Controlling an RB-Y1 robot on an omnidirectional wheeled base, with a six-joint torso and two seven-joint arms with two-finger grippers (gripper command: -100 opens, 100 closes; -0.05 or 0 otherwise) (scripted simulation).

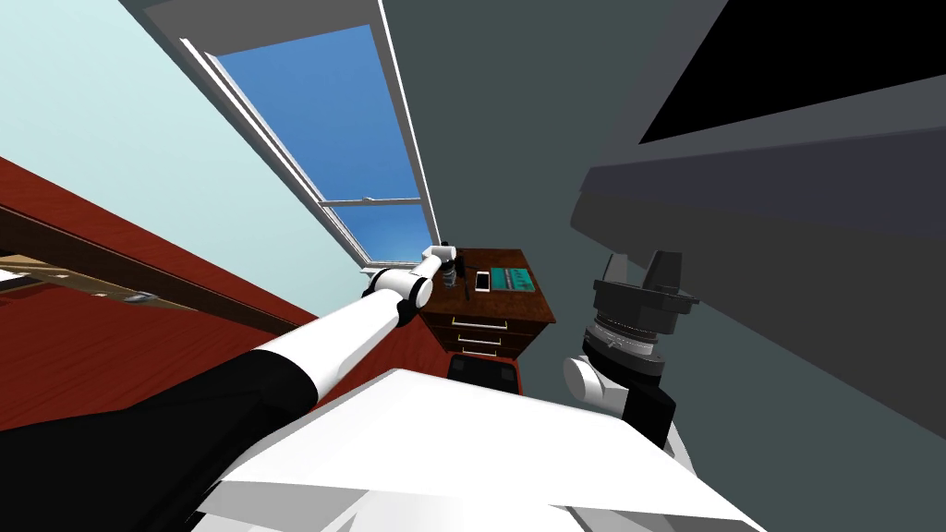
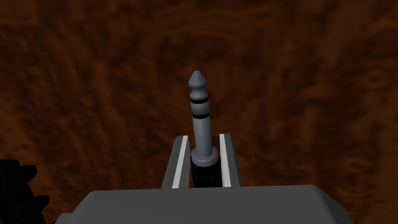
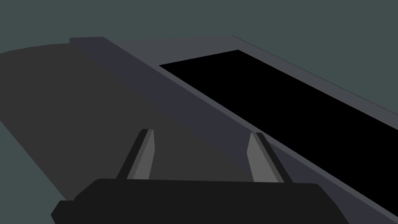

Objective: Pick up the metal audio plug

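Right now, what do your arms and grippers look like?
My left arm is black near the shoulder, then white tubes with dark joints. The left gripper has a grey box body and two grey blade fingers with white strips. My right arm ends white, with a ribbed dark ring; the right gripper is near-black, with grey blades.

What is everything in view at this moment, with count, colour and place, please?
audio plug: one, grey with black rings, between the left gripper's fingers
dresser: one, brown wood with drawers, below the window
phone: one, white, on the dresser top
flat object: one, teal, beside the phone on the dresser
window: one, blue panes, white frame, behind the dresser
left gripper: one, light grey fingers, shut on the audio plug
right gripper: one, grey fingers, open, raised at my right
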